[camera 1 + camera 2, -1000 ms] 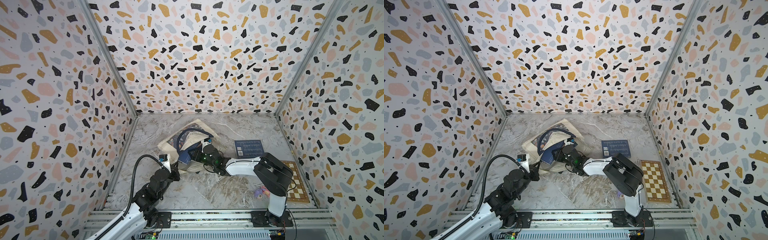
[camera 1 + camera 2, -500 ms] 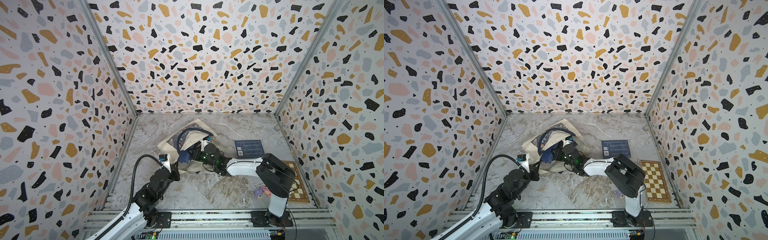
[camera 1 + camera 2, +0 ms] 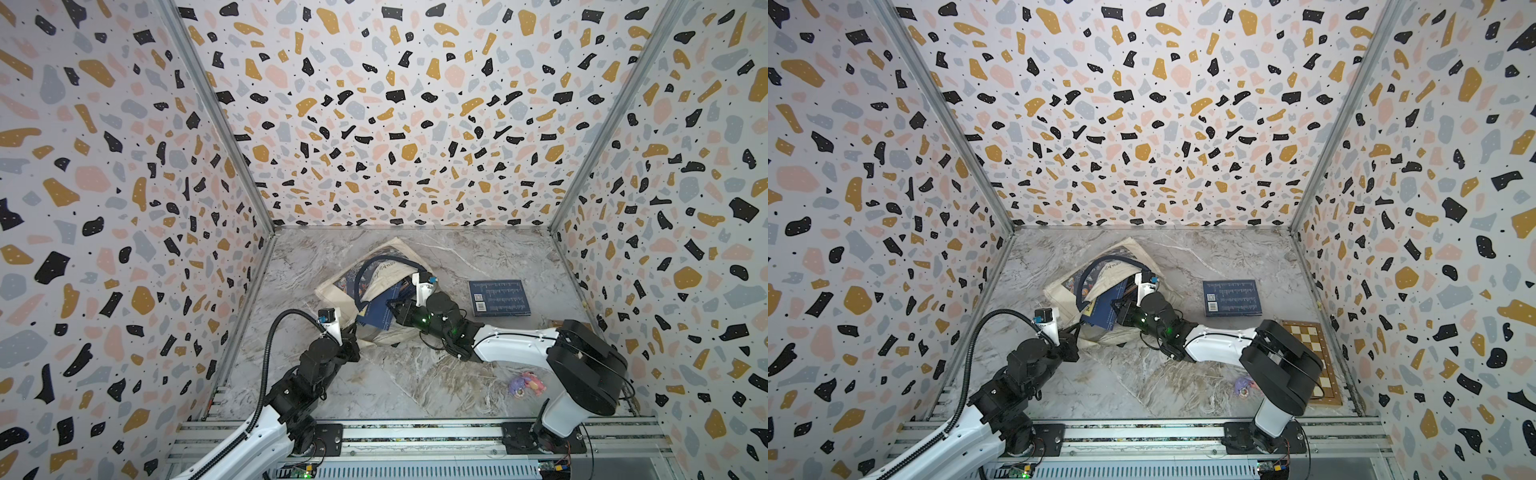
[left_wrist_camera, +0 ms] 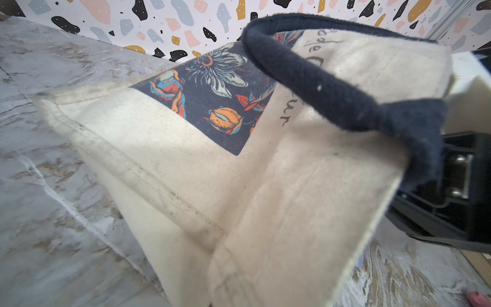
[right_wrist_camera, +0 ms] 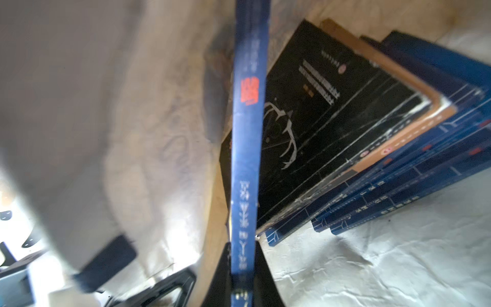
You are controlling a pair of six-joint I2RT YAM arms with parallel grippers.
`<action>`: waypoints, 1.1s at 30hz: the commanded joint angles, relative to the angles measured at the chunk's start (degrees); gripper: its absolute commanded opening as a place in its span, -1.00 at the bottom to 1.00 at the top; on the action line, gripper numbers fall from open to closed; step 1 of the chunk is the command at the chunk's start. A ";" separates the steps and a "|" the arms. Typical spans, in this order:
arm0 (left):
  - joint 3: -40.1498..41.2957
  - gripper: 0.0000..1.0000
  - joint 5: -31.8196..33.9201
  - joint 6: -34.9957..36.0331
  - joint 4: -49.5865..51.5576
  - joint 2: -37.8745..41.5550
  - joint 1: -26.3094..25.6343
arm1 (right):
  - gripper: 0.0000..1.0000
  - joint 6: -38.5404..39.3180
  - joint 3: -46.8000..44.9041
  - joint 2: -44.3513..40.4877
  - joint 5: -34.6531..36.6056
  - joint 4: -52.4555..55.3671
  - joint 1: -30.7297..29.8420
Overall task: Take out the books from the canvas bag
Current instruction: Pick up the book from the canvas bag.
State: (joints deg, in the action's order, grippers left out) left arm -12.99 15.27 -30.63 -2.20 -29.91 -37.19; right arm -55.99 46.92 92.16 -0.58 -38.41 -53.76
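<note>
**Left gripper** [image 3: 352,331] (fingertips buried in cloth in both top views, out of frame in its own wrist view): jaws closed on the near edge of the canvas bag [image 3: 330,293]. The bag lies on the table [image 3: 415,374] left of centre, close to the left wall, with its mouth turned toward the right arm. Raised cloth fills the left wrist view. A navy handle [image 4: 305,79] arches across it, and folds cut off the printed lettering.

**Right gripper** [image 5: 243,255], at the bag's mouth: jaws narrow, pinching a navy book [image 5: 247,133] that stands on edge between them. Its spine lettering is too blurred to read.

Behind it, inside the bag, the other books [image 5: 385,170] lie in a fanned stack with a dark, orange-bordered one on top (the count is hard to make out). From above, only part of a navy cover shows at the mouth.

Further right, well apart from the bag, a single book [image 3: 498,298] lies flat with bare table on all sides.

A small pink toy [image 3: 525,382] sits near the right arm's base.

A checkered board [image 3: 1327,380] runs along the right wall, partly covered by the arm's elbow.
</note>
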 commanded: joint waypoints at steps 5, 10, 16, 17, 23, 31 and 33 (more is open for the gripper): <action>-0.81 -1.00 0.29 -0.04 -1.85 0.43 -0.01 | -1.00 8.42 -5.20 -11.20 1.85 -1.07 -0.03; -1.07 -1.00 0.98 -0.58 -1.35 0.09 0.01 | -1.00 14.60 -8.61 -18.70 1.79 2.50 -0.09; -1.59 -1.00 1.17 -0.83 -1.12 -1.11 -0.01 | -1.00 19.93 -12.10 -26.21 0.05 5.49 -0.05; -1.60 -1.00 1.20 -0.84 -1.14 -1.23 -0.02 | -1.00 20.81 -12.47 -26.94 -1.13 5.80 -0.06; -1.67 -1.00 1.56 -1.01 -0.79 -0.98 -0.04 | -1.00 23.11 -14.21 -31.05 -6.52 7.70 -0.09; -1.68 -1.00 1.56 -1.19 -0.70 -1.10 -0.01 | -1.00 22.85 -16.15 -43.90 2.61 10.10 -0.01; -1.74 -1.00 1.43 -1.18 -0.83 -1.13 -0.01 | -1.00 22.50 -15.64 -46.37 5.79 11.60 0.06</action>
State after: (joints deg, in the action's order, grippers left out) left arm -13.06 16.21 -31.16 -2.15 -31.05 -37.19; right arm -34.33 29.52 49.89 -1.28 -23.70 -53.80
